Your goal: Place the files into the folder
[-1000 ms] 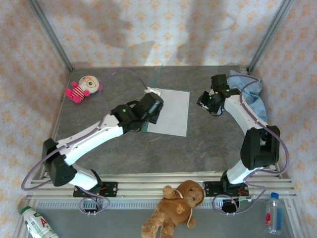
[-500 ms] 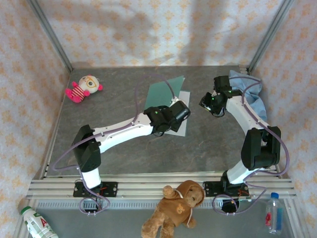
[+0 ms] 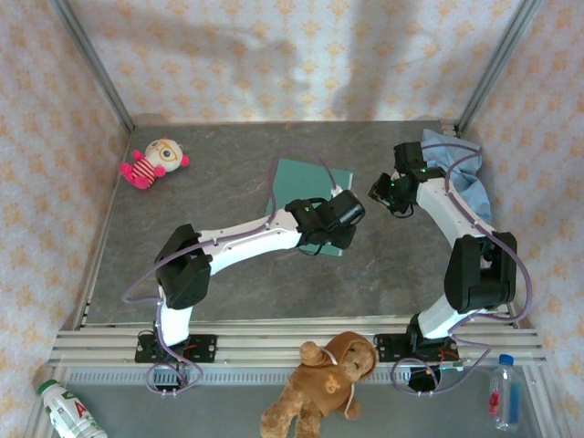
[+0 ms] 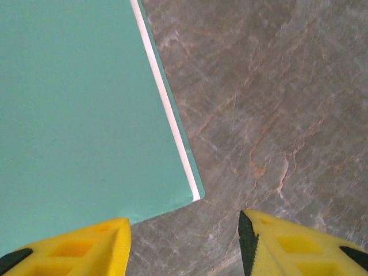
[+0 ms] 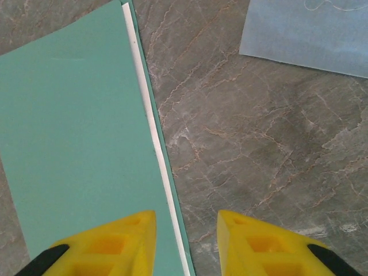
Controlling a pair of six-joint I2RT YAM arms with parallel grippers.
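You had the folder (image 3: 301, 182) lying shut toward the far middle of the gray table (image 3: 219, 173), a white sliver of the files (image 4: 167, 109) peeking along its edge, your left gripper (image 4: 184, 230) spread and empty over its corner, and your right gripper (image 5: 187, 230) likewise parted, holding nothing, above that edge.

folder (image 3: 301, 178): teal | files (image 4: 167, 100): white | table (image 3: 228, 164): grey marbled | cloth (image 5: 310, 29): light blue
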